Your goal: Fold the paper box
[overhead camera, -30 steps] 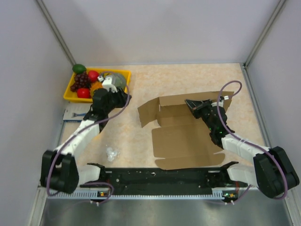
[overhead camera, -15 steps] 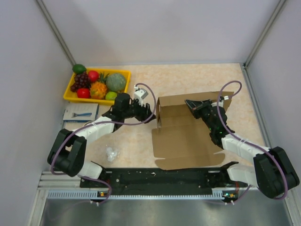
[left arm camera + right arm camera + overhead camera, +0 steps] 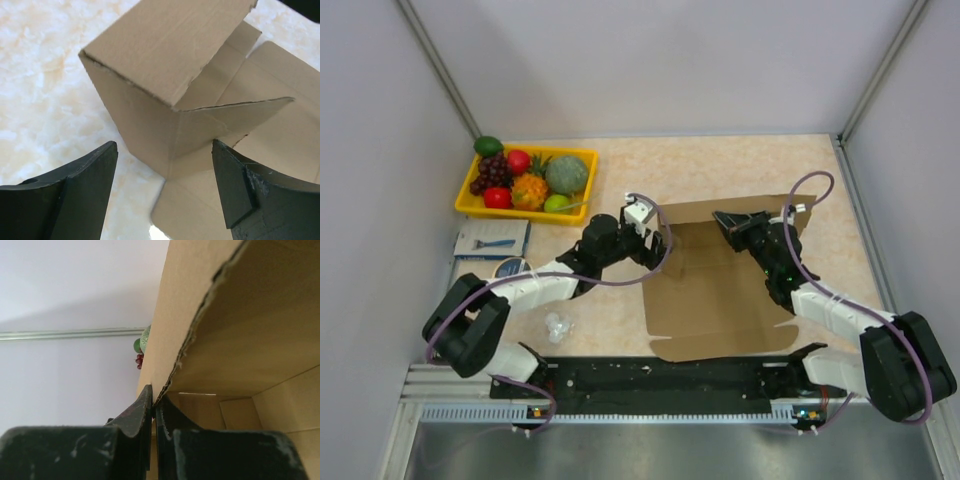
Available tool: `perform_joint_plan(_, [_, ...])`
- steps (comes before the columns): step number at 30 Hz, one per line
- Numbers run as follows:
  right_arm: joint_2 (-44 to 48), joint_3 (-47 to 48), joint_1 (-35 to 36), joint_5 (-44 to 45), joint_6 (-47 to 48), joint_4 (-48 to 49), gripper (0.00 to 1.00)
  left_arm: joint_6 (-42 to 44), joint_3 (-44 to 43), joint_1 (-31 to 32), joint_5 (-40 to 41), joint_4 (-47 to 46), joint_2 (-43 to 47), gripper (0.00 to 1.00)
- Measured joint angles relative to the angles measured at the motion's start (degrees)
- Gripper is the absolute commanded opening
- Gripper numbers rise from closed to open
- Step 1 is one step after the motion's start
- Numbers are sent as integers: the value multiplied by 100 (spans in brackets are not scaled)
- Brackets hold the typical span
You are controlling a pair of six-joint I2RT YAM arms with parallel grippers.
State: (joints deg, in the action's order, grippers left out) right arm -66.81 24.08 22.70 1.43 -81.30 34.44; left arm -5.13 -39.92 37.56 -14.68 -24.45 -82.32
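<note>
My left gripper (image 3: pixel 164 150) is wide open and holds nothing. Its fingers (image 3: pixel 75 190) straddle a raised side flap without touching it, at the 9 o'clock edge of the paper box (image 3: pixel 720 300). My right gripper (image 3: pixel 153 400) is clamped on the top edge of the box's back wall, at the box's 12 o'clock, with thin cardboard pinched between the tips. The box sits around 3 o'clock on the table (image 3: pixel 720 165). Its base panel lies flat, the back wall and left flap are raised, and the near lid panel lies flat toward 6 o'clock. The yellow tray (image 3: pixel 575 151) at 10 o'clock and the blue-white packet (image 3: pixel 490 238) at 9 o'clock are well apart from the work.

I see four risks:
- **Pinch slipping:** the right pinch is narrow and close to the edge, so a sideways pull could slip it off and the wall would flop back.
- **Box sliding:** nothing holds the base down, so a left push on the flap could slide the whole box toward 3 o'clock instead of creasing it.
- **Crushed corner:** closing the left jaws here could crush the flap's folded corner tab instead of tucking it.
- **Springback:** the flap looks only partly creased, so I expect it to spring back if left unsupported.
</note>
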Motion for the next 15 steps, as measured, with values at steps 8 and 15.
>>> perform_joint_plan(8, [258, 398, 57, 61, -669, -1187, 0, 190, 11, 551, 1287, -769, -380, 67])
perform_joint_plan(15, [487, 573, 155, 205, -992, -1891, 0, 369, 22, 879, 2251, -1213, -745, 57])
